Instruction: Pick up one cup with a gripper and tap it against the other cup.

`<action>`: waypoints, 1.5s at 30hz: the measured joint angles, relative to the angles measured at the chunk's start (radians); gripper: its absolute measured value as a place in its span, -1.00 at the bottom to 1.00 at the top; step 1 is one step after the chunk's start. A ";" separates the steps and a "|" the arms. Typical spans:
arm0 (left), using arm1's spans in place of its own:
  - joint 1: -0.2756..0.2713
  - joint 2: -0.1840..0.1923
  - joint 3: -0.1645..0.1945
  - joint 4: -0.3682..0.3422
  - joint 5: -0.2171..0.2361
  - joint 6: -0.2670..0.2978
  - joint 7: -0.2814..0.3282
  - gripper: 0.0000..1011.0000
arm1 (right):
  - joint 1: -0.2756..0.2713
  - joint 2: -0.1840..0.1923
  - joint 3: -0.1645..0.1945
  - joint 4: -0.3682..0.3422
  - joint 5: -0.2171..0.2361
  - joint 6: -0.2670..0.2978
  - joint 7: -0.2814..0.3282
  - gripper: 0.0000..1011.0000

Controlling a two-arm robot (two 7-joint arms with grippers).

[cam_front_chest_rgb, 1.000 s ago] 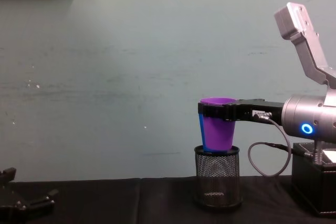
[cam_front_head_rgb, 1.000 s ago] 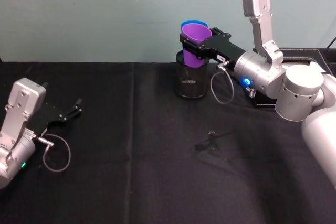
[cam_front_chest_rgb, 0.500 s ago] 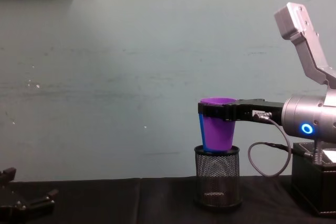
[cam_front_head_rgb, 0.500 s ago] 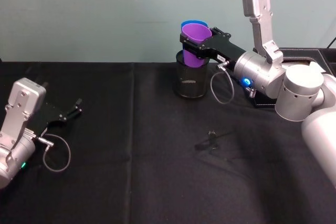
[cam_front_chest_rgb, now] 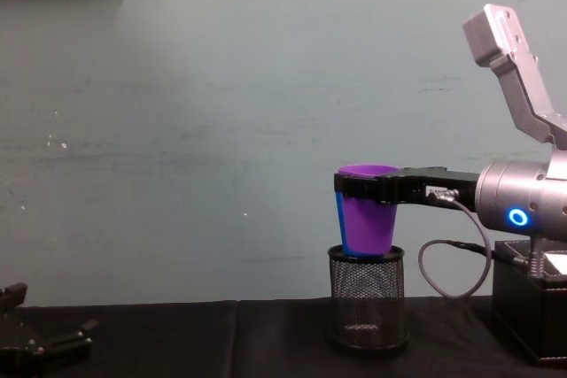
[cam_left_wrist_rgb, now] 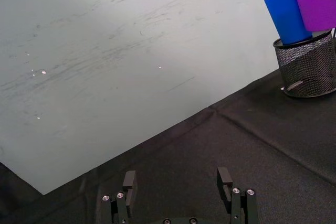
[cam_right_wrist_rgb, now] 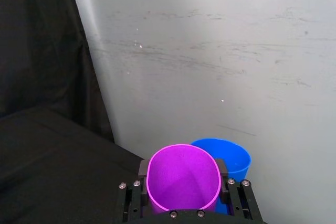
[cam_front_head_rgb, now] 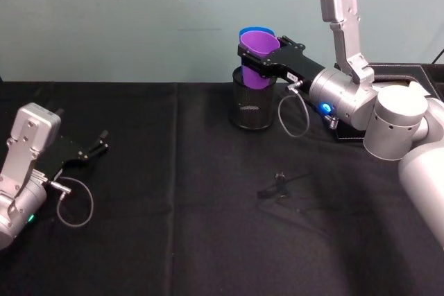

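My right gripper (cam_front_head_rgb: 258, 55) is shut on the purple cup (cam_front_head_rgb: 259, 50), holding it by its rim above the black mesh pen holder (cam_front_head_rgb: 251, 105). The blue cup (cam_front_head_rgb: 244, 34) stands in that holder right behind the purple one, and the two sit side by side, seemingly touching. The chest view shows the purple cup (cam_front_chest_rgb: 369, 219) in front, the blue cup (cam_front_chest_rgb: 339, 219) as a thin strip at its left, and the right gripper (cam_front_chest_rgb: 361, 187) across the rim. From the right wrist, the purple cup (cam_right_wrist_rgb: 184, 179) sits between the jaws, blue cup (cam_right_wrist_rgb: 234, 158) beside it. My left gripper (cam_front_head_rgb: 102, 140) hangs open above the table at left.
The table (cam_front_head_rgb: 208, 240) wears a black cloth. A small dark item (cam_front_head_rgb: 279, 176) lies near its middle. A black box (cam_front_chest_rgb: 532, 307) stands at the right under my right arm. A pale green wall rises close behind the holder.
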 joint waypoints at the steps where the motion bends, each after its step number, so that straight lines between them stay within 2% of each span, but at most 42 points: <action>1: 0.000 0.000 0.000 0.000 0.000 0.000 0.000 0.98 | 0.000 0.000 0.000 0.000 0.000 0.000 0.000 0.44; 16: 0.000 0.000 0.000 0.000 0.000 0.000 0.000 0.98 | 0.000 0.000 0.000 0.000 0.000 0.000 0.000 0.45; 22: 0.000 0.000 0.000 0.000 0.000 0.000 0.000 0.98 | -0.020 0.009 -0.001 -0.033 0.003 0.004 0.009 0.45; 38: 0.000 0.000 0.000 0.000 0.000 0.000 0.000 0.98 | -0.142 0.062 0.000 -0.233 0.046 0.043 0.010 0.45; 45: 0.000 0.000 0.000 0.000 0.000 0.000 0.000 0.98 | -0.224 0.107 -0.004 -0.345 0.064 0.055 0.005 0.44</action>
